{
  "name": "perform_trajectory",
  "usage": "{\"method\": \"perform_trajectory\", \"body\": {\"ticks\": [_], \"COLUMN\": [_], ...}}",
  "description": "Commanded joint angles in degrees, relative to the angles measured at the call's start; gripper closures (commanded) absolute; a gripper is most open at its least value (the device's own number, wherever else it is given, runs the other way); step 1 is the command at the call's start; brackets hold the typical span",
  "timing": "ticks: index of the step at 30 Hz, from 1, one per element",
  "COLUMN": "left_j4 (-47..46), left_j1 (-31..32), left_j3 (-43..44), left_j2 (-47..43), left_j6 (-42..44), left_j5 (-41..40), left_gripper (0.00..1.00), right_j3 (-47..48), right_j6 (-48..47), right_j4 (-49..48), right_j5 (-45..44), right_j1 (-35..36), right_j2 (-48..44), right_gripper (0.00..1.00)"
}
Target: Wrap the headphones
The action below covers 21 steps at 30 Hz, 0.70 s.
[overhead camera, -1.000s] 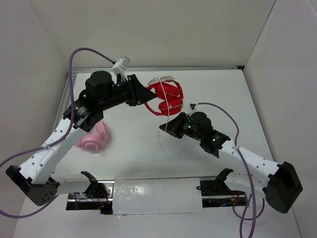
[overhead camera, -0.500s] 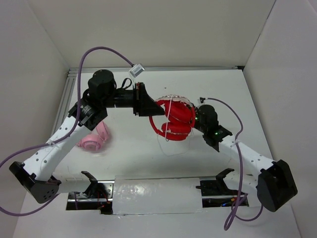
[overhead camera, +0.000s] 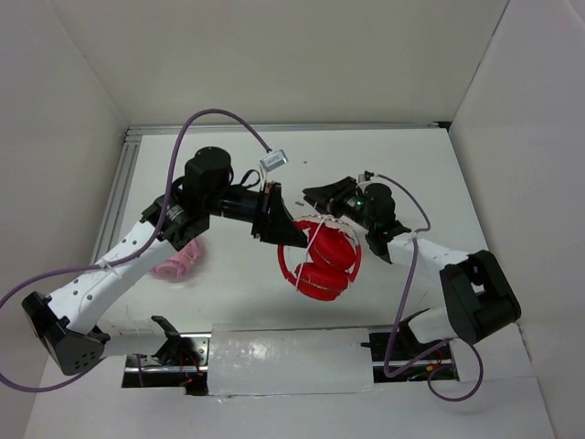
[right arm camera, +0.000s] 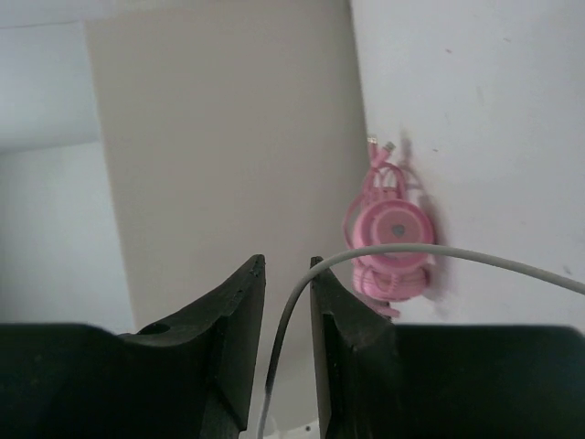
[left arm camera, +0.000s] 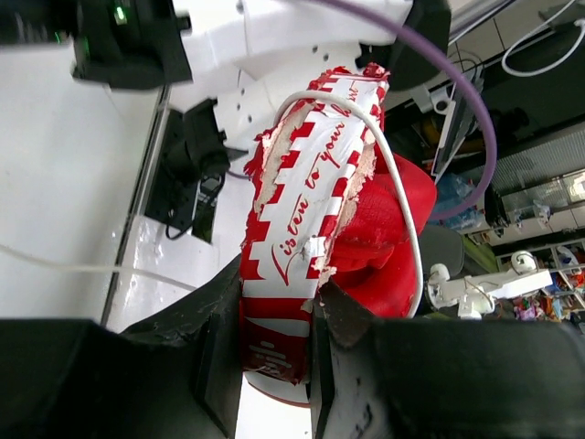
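Headphones (overhead camera: 324, 268) have swung down nearer, cups stacked low, headband arching left into the left gripper (overhead camera: 291, 240) clamped on it; right gripper (overhead camera: 315, 195) is closing on their white cable (right arm camera: 278, 343).

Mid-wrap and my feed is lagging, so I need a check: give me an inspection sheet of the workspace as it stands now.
Surface: white table, no damage seen.
Job's things: red headphones held by the headband, with the white cable looped over it.
Clutter: pale pink headphones on the table, partly under the left arm.
Grippers: left gripper shut on the headband. The right gripper has its fingers nearly closed with the cable between them; grip unconfirmed.
Cables: the white cable runs from the headphones to the right gripper; purple arm cables arch overhead.
Surroundings: white walls; shelves of assorted things and another white robot arm beyond.
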<state>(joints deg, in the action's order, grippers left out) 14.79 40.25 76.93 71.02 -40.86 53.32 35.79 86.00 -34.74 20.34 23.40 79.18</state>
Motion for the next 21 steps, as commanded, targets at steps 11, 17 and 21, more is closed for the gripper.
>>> {"method": "perform_trajectory", "body": {"ticks": [11, 17, 21], "left_j4": [0.58, 2.26, 1.90], "left_j1": [5.36, 6.51, 5.81], "left_j3": [-5.38, -14.23, -16.38], "left_j2": [-10.46, -13.10, -12.23], "left_j6": [-0.54, 1.05, -0.45], "left_j5": [-5.41, -9.98, -10.34], "left_gripper": [1.00, 1.00, 1.00], "right_j3": [9.47, 15.53, 19.57], "right_j6": [10.60, 4.72, -2.13], "right_j4": [-24.50, -22.04, -15.47], "right_j5": [-2.76, -0.13, 4.87], "right_j1": [-3.35, -6.87, -7.31], "right_j2": [6.87, 4.50, 1.08], "right_gripper": [0.86, 0.92, 0.98]}}
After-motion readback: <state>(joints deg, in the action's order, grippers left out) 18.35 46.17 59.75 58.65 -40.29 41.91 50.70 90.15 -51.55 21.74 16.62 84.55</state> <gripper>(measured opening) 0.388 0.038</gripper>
